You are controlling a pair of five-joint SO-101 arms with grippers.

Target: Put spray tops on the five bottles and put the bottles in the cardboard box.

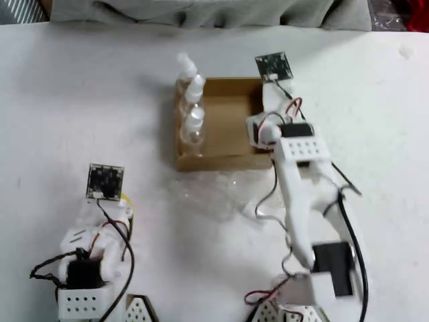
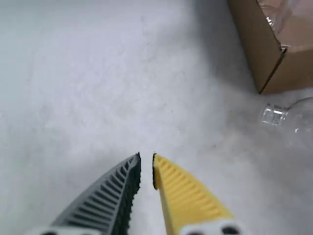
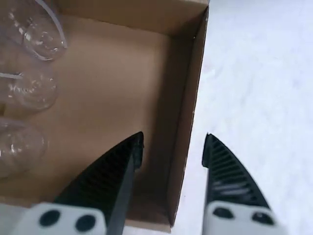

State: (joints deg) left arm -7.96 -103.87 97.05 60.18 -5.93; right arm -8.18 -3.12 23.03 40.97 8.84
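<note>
On the table (image 1: 67, 100), the cardboard box (image 1: 221, 162) sits toward 12 o'clock. The right claw (image 3: 173, 142) gapes wide, empty, astride its 3 o'clock wall. The left claw (image 2: 146, 159), at 8 o'clock, is nearly closed, empty. Capped bottles (image 1: 194, 114) line the box's 9 o'clock side.

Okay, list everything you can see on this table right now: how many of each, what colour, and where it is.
Brown cardboard box: one, open, mid-table.
Clear plastic bottles with white spray tops: at least three, exact count unclear, in a row along one side inside the box.
Clear plastic bottle without a top: one, lying on the table beside a box corner.
White table: one, under everything.
Grey cloth: one, at the table's far edge.
Left gripper: one, grey and yellow fingers, shut, above bare table.
Right gripper: one, dark fingers, open, straddling a box wall.
</note>
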